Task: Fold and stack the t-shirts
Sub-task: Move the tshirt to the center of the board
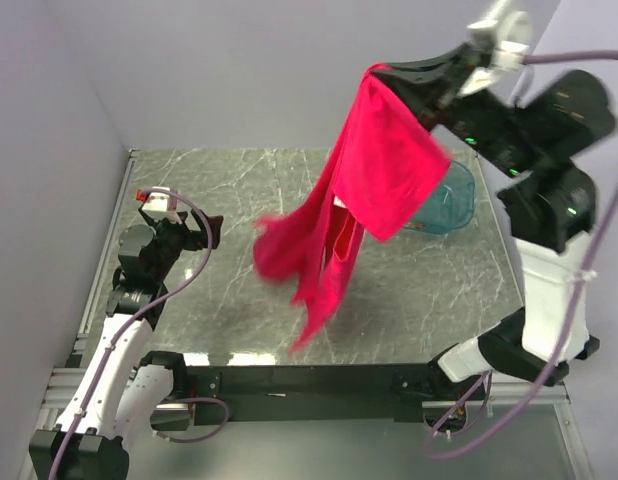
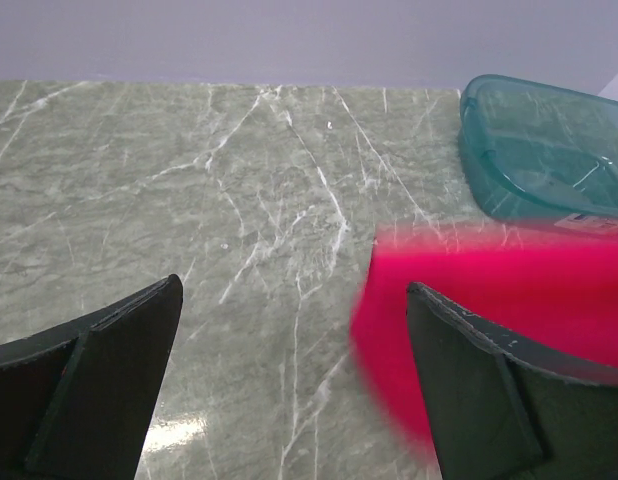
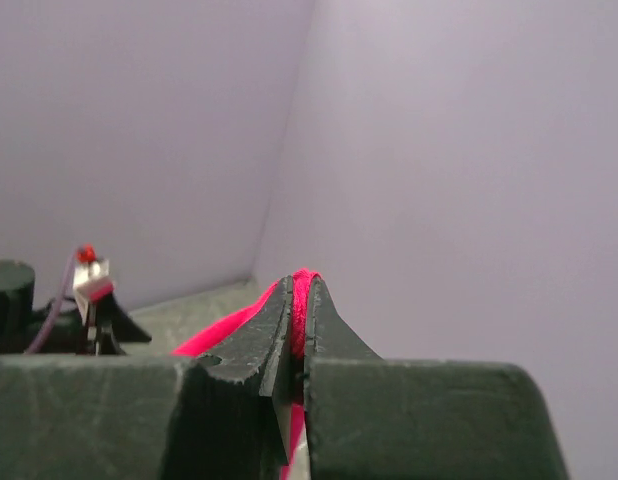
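The right tool (image 1: 391,73) pinched the red t-shirt (image 1: 384,165), which hung below it — lower folds blurred, hiding part of the teal tub (image 1: 451,198); the left tool (image 1: 202,229) gaped wide, empty.

arms (image 1: 114,355): white links, black joints | cables (image 1: 579,57): purple

The top external camera looks down from above and behind, at a distance, taking in the whole grey-green marbled stone surface (image 1: 239,190). The left wrist camera sits low, close over that surface, facing the far lilac wall (image 2: 289,40) between the fingers of the black left end effector (image 2: 294,285). It shares the teal see-through plastic tub (image 2: 549,140) and bright red cotton t-shirt (image 2: 489,290) with the overhead view. The right wrist camera rides high, looking past the black right end effector (image 3: 297,295) toward a wall corner (image 3: 289,150).
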You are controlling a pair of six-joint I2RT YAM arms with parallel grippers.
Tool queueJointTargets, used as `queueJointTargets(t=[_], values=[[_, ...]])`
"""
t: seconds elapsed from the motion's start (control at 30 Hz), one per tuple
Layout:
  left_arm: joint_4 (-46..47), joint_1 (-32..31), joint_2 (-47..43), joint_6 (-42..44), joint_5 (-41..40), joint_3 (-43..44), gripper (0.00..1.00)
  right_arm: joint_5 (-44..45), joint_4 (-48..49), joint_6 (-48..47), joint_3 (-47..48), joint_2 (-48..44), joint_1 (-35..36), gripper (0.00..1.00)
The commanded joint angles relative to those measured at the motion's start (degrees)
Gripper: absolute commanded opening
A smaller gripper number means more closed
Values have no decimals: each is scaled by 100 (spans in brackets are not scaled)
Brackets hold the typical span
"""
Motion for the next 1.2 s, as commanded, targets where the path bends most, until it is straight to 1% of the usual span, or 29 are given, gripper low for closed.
queueJointTargets(t=[0.0,0.17,0.3,0.5,0.73,0.83,0.9,0.93,0.97,1.0,1.03,1.07,1.13,1.17], values=[[284,-30,-139,148,-72,-38,99,-43,119,134,-531,314,0,0],[275,-30,-139,165,-46,-20,99,-174,295,204,-1059,340,9,0],[310,-30,-121,157,24,-20,99,-113,330,143,-1209,402,140,0],[310,-30,-147,165,59,-11,99,203,339,-6,-1140,560,404,0],[310,-30,-139,165,86,-3,99,617,357,-77,-1060,666,430,0],[310,-30,-139,157,112,6,100,660,339,-147,-1288,630,439,0],[301,-30,-139,165,103,6,99,757,374,-269,-1604,578,439,0],[301,-39,-156,165,95,6,99,810,383,-340,-1753,560,431,2],[301,-30,-165,165,103,6,99,819,366,-419,-2094,534,422,17],[293,-30,-183,165,95,6,99,845,339,-620,-2315,499,422,35],[284,-30,-191,165,68,6,99,976,304,-718,-2526,490,413,57],[284,-30,-209,165,68,-2,99,1021,243,-823,-2946,464,404,79],[275,-30,-253,174,51,-3,99,1108,268,-1008,-3457,350,230,84],[284,-30,-262,174,42,-3,99,1083,469,-1017,-4060,262,124,87]])
